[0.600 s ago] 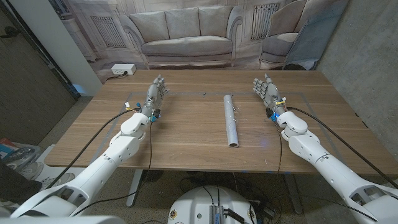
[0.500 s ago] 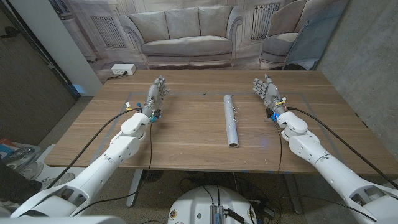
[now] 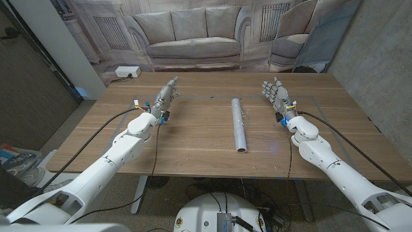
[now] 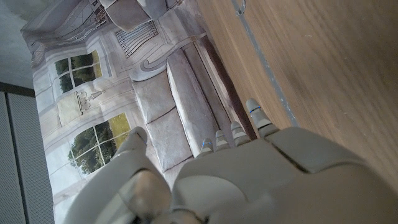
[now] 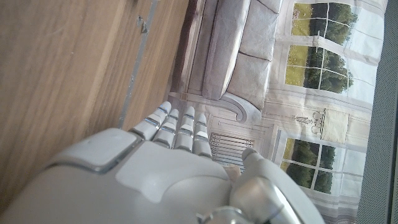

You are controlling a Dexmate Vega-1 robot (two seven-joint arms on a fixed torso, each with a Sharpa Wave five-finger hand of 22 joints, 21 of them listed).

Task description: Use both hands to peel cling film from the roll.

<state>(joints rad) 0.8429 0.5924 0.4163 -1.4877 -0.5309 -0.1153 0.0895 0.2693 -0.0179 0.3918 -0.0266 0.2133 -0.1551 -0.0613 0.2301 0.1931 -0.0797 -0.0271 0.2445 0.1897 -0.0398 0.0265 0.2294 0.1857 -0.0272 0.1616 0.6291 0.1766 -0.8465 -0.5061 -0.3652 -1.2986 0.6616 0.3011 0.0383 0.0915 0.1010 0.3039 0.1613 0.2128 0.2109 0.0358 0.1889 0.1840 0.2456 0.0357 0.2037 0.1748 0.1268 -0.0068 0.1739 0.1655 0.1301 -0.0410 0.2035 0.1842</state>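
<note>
Both my robot hands are empty, with the roll of cling film lying between them on the desk.

My left robot hand [image 3: 166, 94] is well to the left of the roll [image 3: 239, 124], fingers apart and reaching toward the far edge, holding nothing. The roll lies near the middle of the desk [image 3: 193, 138], one end pointing toward me, touched by neither hand. My right robot hand [image 3: 275, 93] is to the right of the roll's far end, fingers spread and gripping nothing.
</note>
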